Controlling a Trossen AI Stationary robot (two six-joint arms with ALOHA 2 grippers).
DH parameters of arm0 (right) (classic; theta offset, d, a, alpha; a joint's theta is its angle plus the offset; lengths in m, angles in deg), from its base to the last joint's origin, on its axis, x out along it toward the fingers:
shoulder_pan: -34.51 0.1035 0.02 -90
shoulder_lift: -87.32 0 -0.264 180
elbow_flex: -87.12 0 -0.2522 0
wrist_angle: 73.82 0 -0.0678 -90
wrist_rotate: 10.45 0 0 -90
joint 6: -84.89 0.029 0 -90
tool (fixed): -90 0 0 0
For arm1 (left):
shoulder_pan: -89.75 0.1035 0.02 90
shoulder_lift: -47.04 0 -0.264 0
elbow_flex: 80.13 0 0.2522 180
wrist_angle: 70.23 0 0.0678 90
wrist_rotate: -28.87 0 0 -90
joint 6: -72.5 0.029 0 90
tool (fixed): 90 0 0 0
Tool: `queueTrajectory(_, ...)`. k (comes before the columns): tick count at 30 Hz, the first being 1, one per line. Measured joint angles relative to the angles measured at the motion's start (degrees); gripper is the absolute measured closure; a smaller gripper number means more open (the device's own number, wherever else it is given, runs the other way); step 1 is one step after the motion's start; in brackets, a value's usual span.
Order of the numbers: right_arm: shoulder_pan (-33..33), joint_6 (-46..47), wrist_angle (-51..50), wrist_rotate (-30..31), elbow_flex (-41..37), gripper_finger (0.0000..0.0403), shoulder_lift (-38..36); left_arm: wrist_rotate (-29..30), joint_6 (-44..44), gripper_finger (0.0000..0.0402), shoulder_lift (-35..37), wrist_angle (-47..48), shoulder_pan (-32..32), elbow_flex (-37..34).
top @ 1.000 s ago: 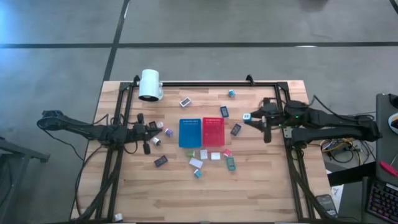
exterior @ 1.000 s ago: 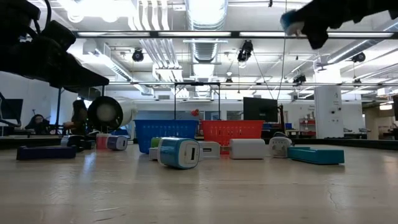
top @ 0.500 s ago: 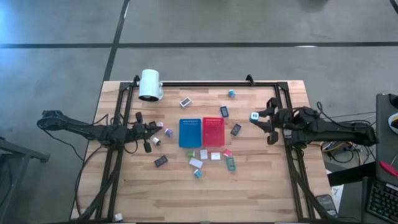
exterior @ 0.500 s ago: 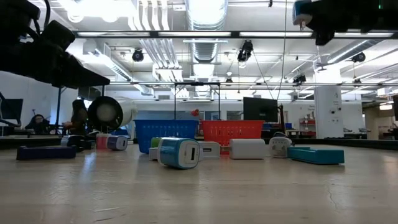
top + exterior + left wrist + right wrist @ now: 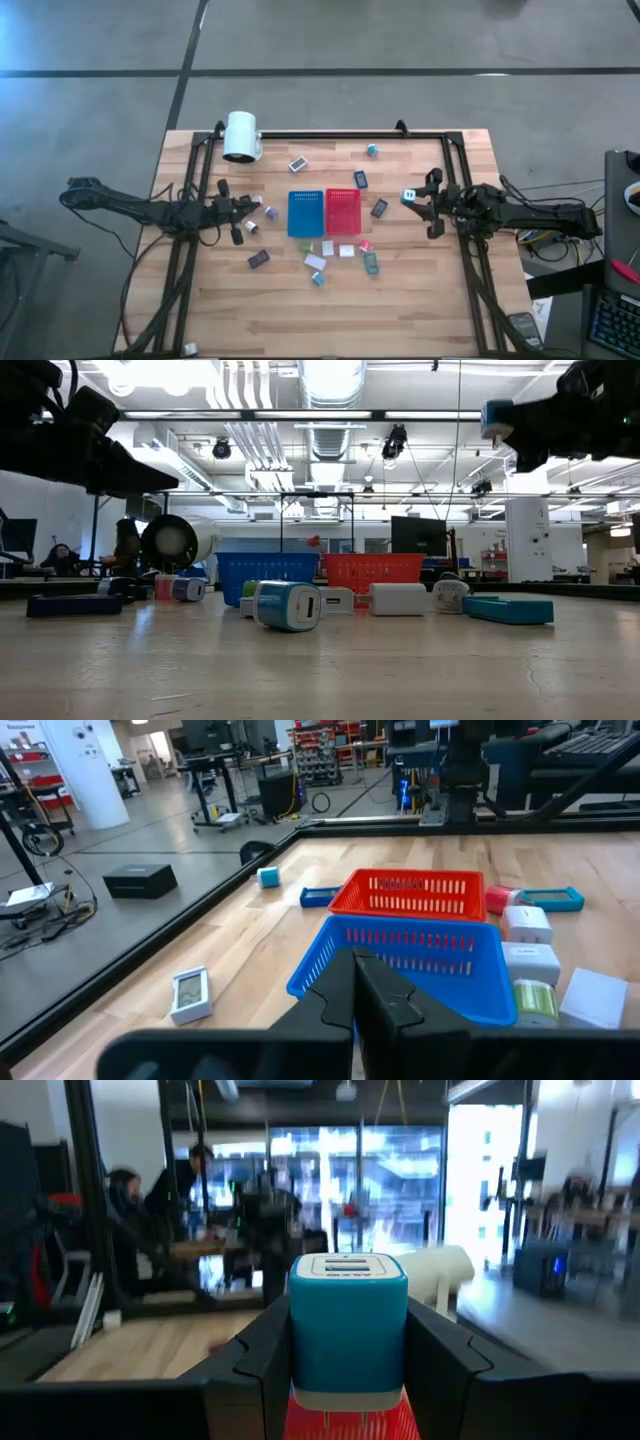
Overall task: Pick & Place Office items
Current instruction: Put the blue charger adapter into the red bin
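Observation:
The office items are small blocks and clips scattered around the blue tray [image 5: 304, 212] and red tray [image 5: 342, 210]; a teal and white block [image 5: 287, 605] lies nearest in the low view. My right gripper [image 5: 416, 201] is right of the red tray, well above the table, shut on a teal and white block [image 5: 348, 1328]. My left gripper [image 5: 243, 211] hovers left of the blue tray with its fingers shut [image 5: 356, 988] on nothing. It points at the blue tray [image 5: 420, 965]. My right gripper pinches the teal and white block by its two teal sides [image 5: 300, 1340] between the two fingers [image 5: 262, 1342]. The fingers come roughly level from the table's right. The block is lifted clear, high above the table [image 5: 493, 418], with its white slotted end [image 5: 347, 1266] pointing up.
A big white cylinder [image 5: 241, 136] lies at the far left corner. A black frame rail [image 5: 330, 133] runs along the far edge and down both sides. Bare wood [image 5: 330, 315] stretches along the near edge. People sit in the room beyond the table.
My right gripper, still shut on the teal and white block, has drawn back a little toward the table's right edge, then shifted toward the near edge. In the low view it rose first, then came down somewhat.

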Motion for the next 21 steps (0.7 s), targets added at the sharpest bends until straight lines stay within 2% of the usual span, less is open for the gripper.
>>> queueTrajectory(8, 0.0, 0.9, -0.8, 0.0, 0.0, 0.0268, -0.4, 2.4, 0.5, 0.0398, 0.1, -1.3, 0.0, 0.0)
queueTrajectory(13, 0.0, 0.7, -1.3, 0.0, 0.0, 0.0268, -0.3, 4.8, 7.9, 0.0399, 0.1, -2.6, 0.0, 0.0)
queueTrajectory(16, 0.0, -0.3, -1.2, 1.0, 0.0, 0.0268, -0.3, 4.8, 5.2, 0.0399, 0.1, -3.9, 0.0, 0.0)
queueTrajectory(18, 0.0, -1.1, -0.9, 4.1, 0.2, 0.0268, -0.3, 4.8, 3.3, 0.0399, 0.1, -4.5, 0.0, 0.0)
queueTrajectory(21, 0.0, -1.0, -7.1, 7.0, 5.2, 0.0268, 1.3, 4.8, 1.3, 0.0399, 0.0, -4.5, 0.0, 0.0)
